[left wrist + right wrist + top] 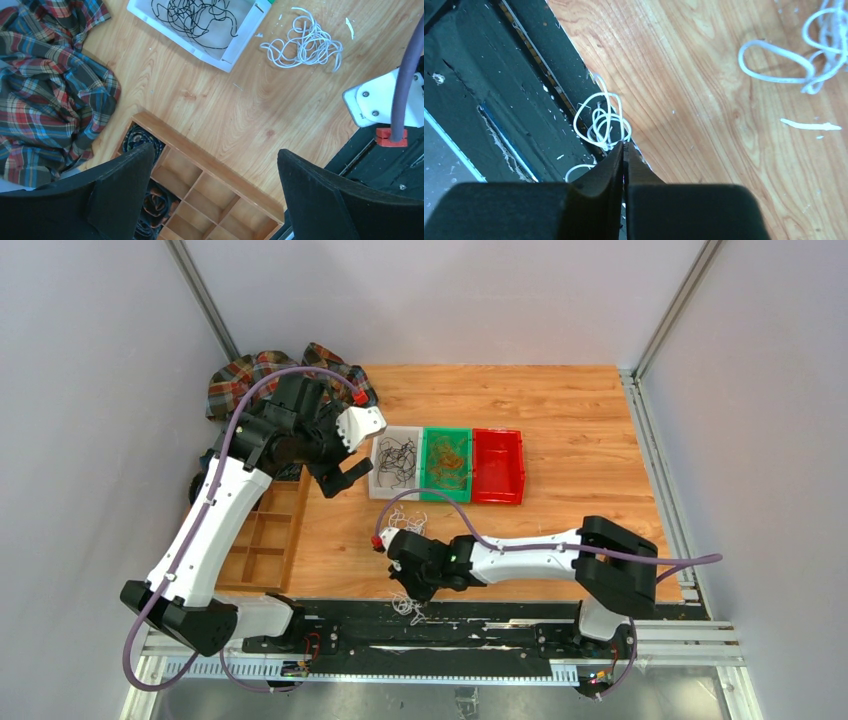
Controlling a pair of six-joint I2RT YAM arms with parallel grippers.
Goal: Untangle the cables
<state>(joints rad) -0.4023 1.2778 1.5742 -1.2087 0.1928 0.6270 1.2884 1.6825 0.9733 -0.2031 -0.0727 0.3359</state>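
At near edge of table [580, 420] | right end effector [624, 145] clamps white cables [601, 120] | left end effector [215, 155] agape

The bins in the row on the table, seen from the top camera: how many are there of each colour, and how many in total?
White bin: 1
Green bin: 1
Red bin: 1
Total: 3

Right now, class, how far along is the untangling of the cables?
Done: black cables lie in the white bin, orange ones in the green bin. In hand: the right jaws pinch a white loop at the table edge. Still to do: the white tangle; red bin empty.
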